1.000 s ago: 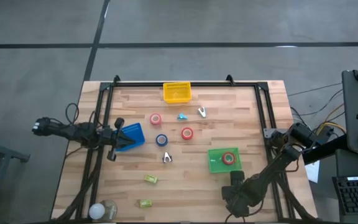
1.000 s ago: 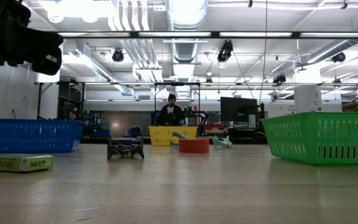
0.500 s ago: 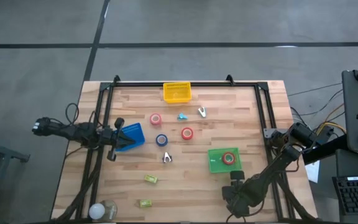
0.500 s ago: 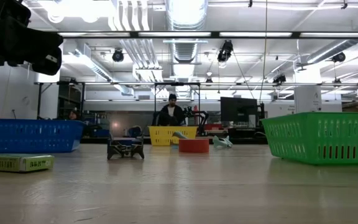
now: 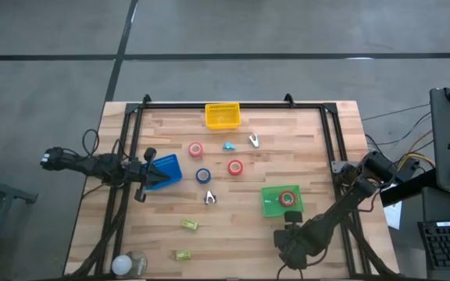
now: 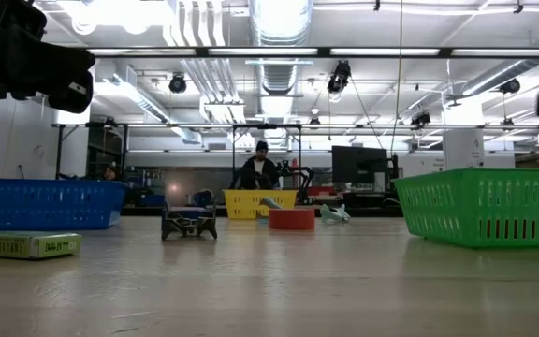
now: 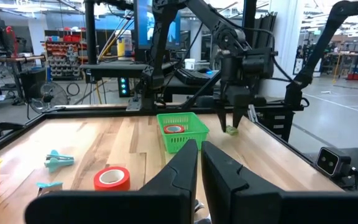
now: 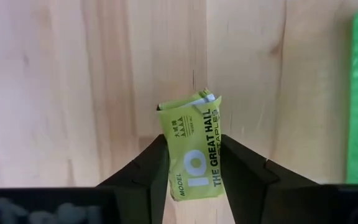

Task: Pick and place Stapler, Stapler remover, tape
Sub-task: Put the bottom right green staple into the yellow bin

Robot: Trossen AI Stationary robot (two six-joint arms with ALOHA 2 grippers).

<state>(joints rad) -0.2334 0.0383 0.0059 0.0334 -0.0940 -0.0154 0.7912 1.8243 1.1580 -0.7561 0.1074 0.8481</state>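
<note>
My right gripper stands near the table's near edge, below the green basket, shut on a green staples box. My left gripper waits shut over the blue basket at the table's left. Two red tape rolls and a blue roll lie flat mid-table. Another red roll lies in the green basket. Silver staple removers and a teal one rest on the wood. No stapler shows. My right gripper pinches the staples box between its two fingers, one on each long side. The fingers come from above, pointing down, and the box sticks out past them toward the wood. Whether its lower end touches the table, I cannot tell.
A yellow basket sits at the far edge. Two more green staples boxes lie near the near-left corner, beside a round pale object. A black frame borders the table. A person stands in the room beyond.
My right gripper has shifted a little toward the table's left and far edge with the box between its fingers; a dark part of that arm now shows at the low view's upper right edge. The left arm and the table's things have stayed put.
</note>
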